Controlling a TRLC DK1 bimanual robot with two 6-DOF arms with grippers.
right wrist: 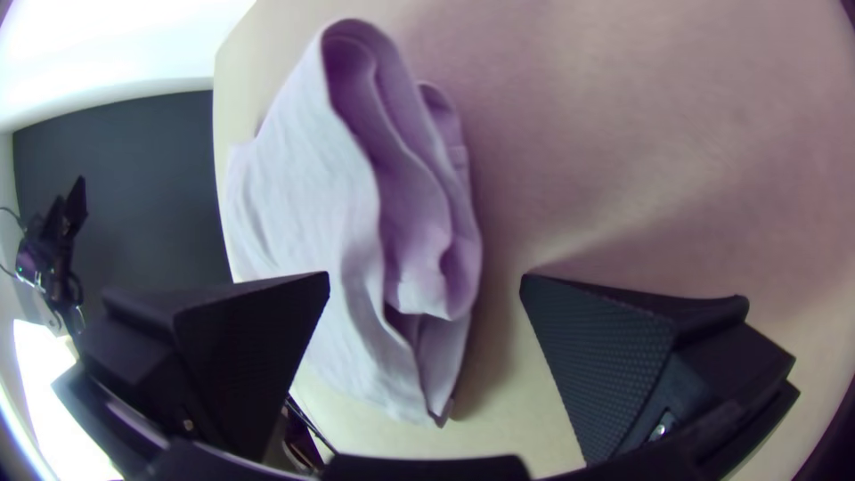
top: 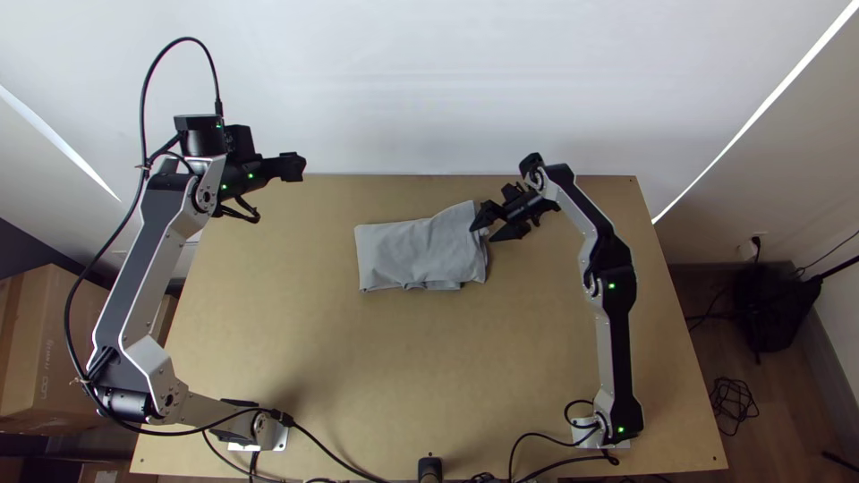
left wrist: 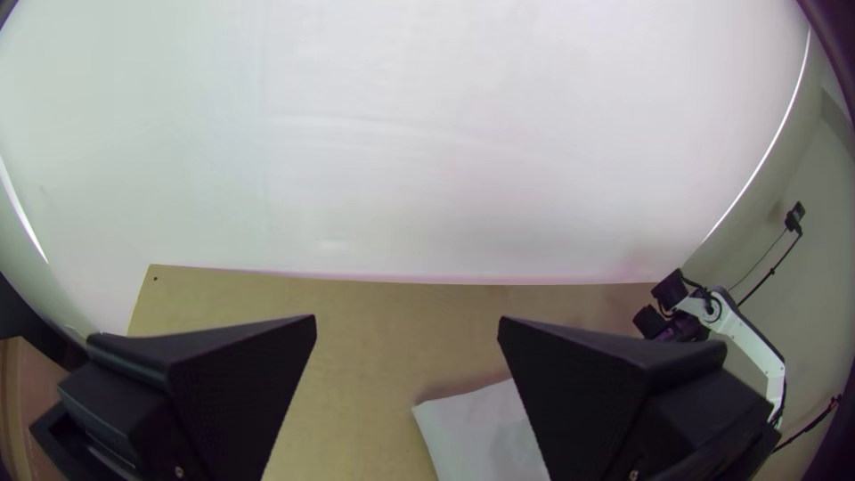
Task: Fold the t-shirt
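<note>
Top view: shirt (top: pixel 412 255) folded to a rough rectangle on the counter (top: pixel 403 376), nearer the far edge; right gripper (top: pixel 482 234) at its right end, fingers apart. Left wrist view: left gripper (left wrist: pixel 407 318) wide apart, away from shirt. Right wrist view: layers (right wrist: pixel 414 205) gape at that end, so a shallow pinch might catch only some and skew the fold.
</note>
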